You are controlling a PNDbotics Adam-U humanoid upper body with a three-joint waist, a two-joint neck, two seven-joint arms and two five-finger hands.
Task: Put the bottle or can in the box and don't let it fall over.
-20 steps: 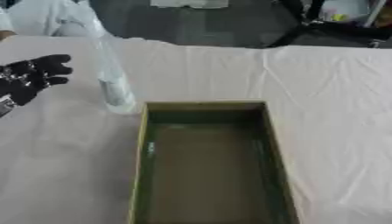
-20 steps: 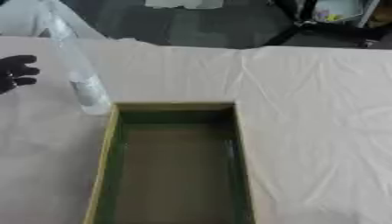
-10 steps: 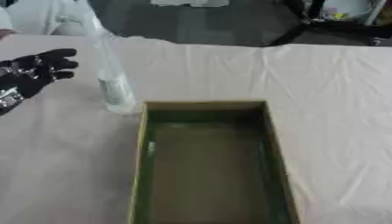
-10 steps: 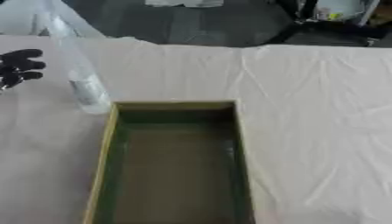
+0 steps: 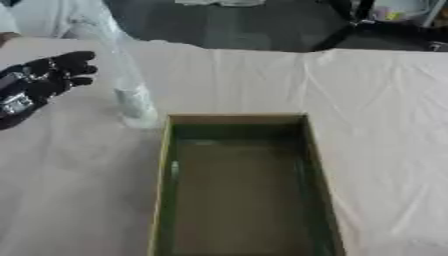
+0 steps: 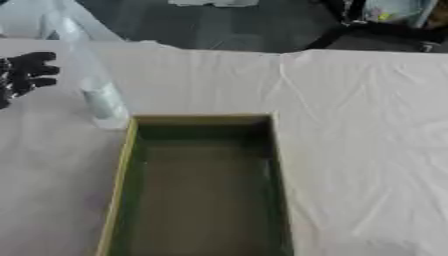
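Left hand (image 5: 42, 82) in from the left edge, above the cloth-covered surface (image 5: 376, 110), fingers spread and relaxed, holding nothing. Clear bottle (image 5: 127, 90) stands upright just to the right of the fingertips, apart from them, a gap visible between. Box (image 5: 236, 185), green-lined and open-topped, sits lower right of the hand; its far-left corner lies just beside the bottle base. Right hand not seen.
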